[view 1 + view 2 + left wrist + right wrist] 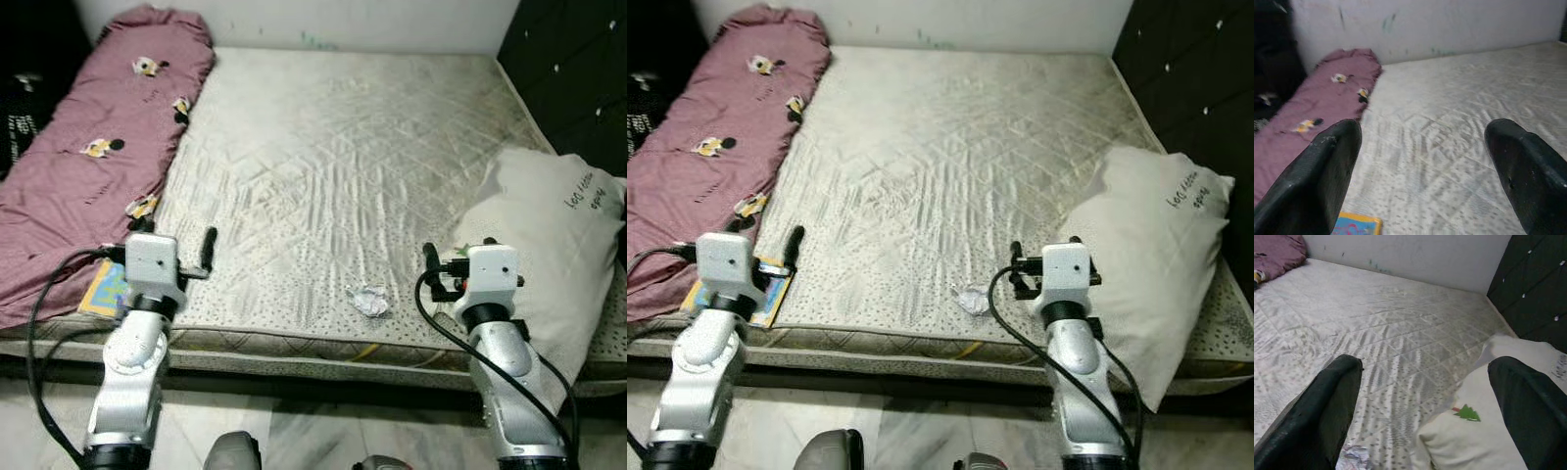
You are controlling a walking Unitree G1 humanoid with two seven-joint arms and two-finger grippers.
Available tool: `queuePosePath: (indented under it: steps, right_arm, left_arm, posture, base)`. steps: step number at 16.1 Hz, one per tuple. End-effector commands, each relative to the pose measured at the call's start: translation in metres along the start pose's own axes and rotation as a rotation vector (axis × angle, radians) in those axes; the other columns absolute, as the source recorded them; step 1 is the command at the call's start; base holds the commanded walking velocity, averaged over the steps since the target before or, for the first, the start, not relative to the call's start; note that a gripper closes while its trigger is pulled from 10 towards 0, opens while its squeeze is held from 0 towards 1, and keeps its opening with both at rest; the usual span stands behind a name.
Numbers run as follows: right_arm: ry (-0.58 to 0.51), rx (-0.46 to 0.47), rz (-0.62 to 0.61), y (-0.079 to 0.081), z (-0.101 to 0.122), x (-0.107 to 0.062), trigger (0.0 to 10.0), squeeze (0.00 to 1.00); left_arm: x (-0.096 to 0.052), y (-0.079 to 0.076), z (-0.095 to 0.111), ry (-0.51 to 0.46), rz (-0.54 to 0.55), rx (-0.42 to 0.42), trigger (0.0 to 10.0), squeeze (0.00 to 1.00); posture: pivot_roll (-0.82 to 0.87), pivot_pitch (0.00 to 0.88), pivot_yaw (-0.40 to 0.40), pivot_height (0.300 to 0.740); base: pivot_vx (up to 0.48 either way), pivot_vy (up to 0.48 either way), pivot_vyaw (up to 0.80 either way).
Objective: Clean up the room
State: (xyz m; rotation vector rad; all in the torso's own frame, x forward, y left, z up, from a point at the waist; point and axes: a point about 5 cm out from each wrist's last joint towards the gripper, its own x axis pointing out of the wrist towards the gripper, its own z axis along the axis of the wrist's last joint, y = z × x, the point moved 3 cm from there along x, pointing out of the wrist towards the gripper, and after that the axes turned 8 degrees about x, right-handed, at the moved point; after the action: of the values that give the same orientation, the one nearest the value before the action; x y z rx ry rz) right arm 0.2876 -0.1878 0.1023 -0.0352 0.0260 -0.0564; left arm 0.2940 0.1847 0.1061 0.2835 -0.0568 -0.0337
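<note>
The left gripper (1422, 171) hung above the near left part of the mattress (343, 166), its two black fingers (1317, 181) spread wide apart with nothing between them. Just below it, at the mattress's near left corner, lay a colourful book (106, 289), partly tucked against the edge of a long maroon bolster (93, 147) printed with small cartoon figures. The bolster ran along the left side of the bed up to the white wall (1449, 24).

The right gripper (1425, 411) hovered over the near right part of the mattress, its fingers (1317, 416) likewise held wide apart and empty. Between the two arms, nearer the right one and close to the front edge of the bed, sat a crumpled piece of paper (369, 300) on the bare quilted cover. Just beside the right gripper, on its outer side, rested a large white pillow (549, 255) with dark lettering near its far corner and a small green tree mark (1467, 412) on its near side. Beyond the pillow stood a black tufted headboard (568, 69). The pale tiled floor (313, 431) showed below the bed.
</note>
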Motion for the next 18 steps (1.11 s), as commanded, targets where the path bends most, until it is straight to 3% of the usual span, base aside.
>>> queuePosePath:
  steps: [1, 4, 6, 9, 18]
  right_arm:
    - [0.002, 0.0, -0.008, 0.002, -0.001, -0.003, 10.0, 0.0]
    - [0.044, 0.055, -0.056, -0.005, -0.01, -0.008, 10.0, 0.0]
    - [0.074, 0.121, -0.103, -0.016, -0.017, -0.012, 10.0, 0.0]
    - [0.058, 0.093, -0.082, -0.014, -0.013, -0.011, 10.0, 0.0]
    - [0.066, 0.071, -0.11, -0.016, -0.012, -0.002, 10.0, 0.0]
  left_arm:
    - [-0.004, -0.002, -0.007, 0.017, -0.013, -0.01, 10.0, 0.0]
    - [-0.009, -0.003, -0.013, 0.049, -0.012, -0.026, 10.0, 0.0]
    - [-0.013, -0.004, -0.014, 0.045, -0.02, -0.022, 10.0, 0.0]
    - [-0.012, -0.001, -0.012, 0.025, -0.008, -0.007, 10.0, 0.0]
    - [-0.011, -0.001, -0.023, 0.08, 0.011, -0.087, 10.0, 0.0]
  posture:
    - [0.01, 0.093, -0.015, 0.74]
    - [0.01, 0.089, -0.007, 0.74]
    - [0.01, 0.081, -0.011, 0.74]
    - [0.01, 0.077, -0.022, 0.74]
    - [0.01, 0.069, -0.029, 0.74]
  base:
    - [0.0, 0.0, 0.0]
    - [0.0, 0.0, 0.0]
    - [0.0, 0.0, -0.8]
    - [0.0, 0.0, 0.0]
    - [0.0, 0.0, 0.0]
